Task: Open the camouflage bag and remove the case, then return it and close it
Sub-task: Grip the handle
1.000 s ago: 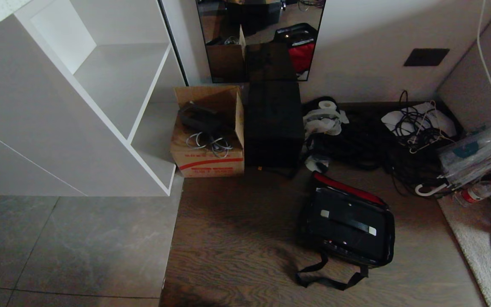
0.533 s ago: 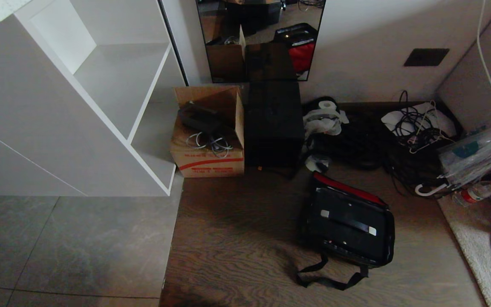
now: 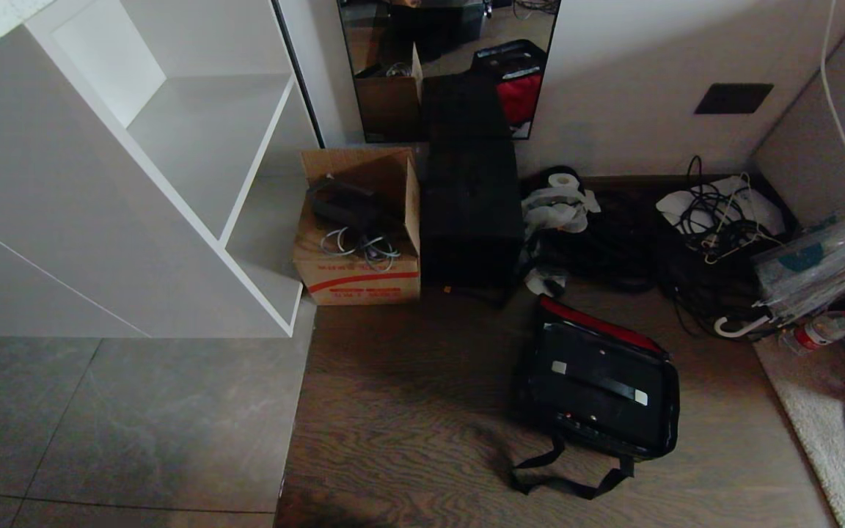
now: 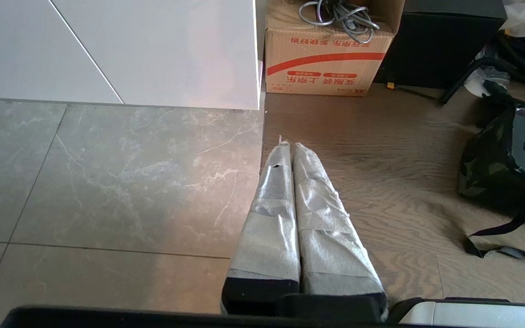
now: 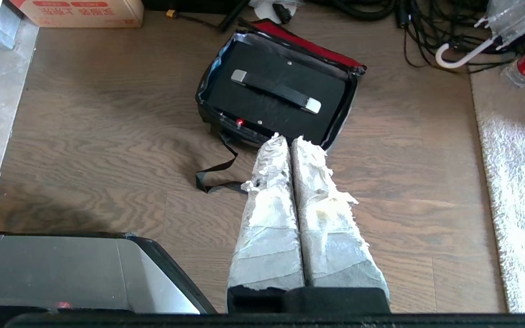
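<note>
The camouflage bag [image 3: 663, 429] lies on the wood floor at the right, its top open and red trim [image 3: 591, 320] along its far edge. Inside it sits the black case [image 3: 598, 385], a black handle with silver ends across its top. The right wrist view shows the case [image 5: 276, 89] just beyond my right gripper [image 5: 287, 139], which is shut and empty, hanging short of the bag's near wall. My left gripper [image 4: 288, 145] is shut and empty over the seam between tile and wood, the bag's camouflage side [image 4: 486, 164] off to one side. Neither arm shows in the head view.
The bag's black strap [image 3: 562, 480] trails on the floor toward me. Behind stand a cardboard box [image 3: 360, 242], a plain black box [image 3: 470, 213] and a white shelf unit [image 3: 173, 183]. Cables [image 3: 694, 242], a bottle [image 3: 822, 330] and a rug [image 3: 826, 411] lie at the right.
</note>
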`<state>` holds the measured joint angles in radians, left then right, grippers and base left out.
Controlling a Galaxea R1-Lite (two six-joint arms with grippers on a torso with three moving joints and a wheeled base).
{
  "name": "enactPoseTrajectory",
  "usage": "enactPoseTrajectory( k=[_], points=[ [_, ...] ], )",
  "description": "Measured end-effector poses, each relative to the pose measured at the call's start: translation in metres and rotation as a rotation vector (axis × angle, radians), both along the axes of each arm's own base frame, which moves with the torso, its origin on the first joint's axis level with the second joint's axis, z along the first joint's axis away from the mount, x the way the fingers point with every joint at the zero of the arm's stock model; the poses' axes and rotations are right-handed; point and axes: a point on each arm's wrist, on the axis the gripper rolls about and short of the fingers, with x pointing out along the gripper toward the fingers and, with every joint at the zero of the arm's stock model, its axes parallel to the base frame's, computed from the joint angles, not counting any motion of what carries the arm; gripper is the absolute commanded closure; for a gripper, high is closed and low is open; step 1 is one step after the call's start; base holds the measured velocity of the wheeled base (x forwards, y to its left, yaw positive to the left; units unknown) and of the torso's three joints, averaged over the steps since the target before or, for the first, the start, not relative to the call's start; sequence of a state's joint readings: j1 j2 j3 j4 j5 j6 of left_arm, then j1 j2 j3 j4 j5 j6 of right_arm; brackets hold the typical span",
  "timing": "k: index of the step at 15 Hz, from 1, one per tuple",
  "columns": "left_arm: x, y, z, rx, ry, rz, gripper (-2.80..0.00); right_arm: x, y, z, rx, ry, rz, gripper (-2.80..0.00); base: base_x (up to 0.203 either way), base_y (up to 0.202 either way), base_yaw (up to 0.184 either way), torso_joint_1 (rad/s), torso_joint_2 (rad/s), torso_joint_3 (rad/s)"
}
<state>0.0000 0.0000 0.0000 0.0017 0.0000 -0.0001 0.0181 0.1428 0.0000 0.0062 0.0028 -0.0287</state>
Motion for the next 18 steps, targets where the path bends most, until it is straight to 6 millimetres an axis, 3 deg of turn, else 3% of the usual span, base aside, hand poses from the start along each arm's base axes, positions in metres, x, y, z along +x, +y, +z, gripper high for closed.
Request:
enactPoseTrajectory(
  k=[18],
  points=[
    [0.0, 0.0, 0.0, 0.0, 0.0, 0.0, 0.0, 0.0, 0.0, 0.0, 0.0, 0.0, 0.0, 0.0, 0.0, 0.0, 0.0, 0.0, 0.0, 0.0]
  ],
)
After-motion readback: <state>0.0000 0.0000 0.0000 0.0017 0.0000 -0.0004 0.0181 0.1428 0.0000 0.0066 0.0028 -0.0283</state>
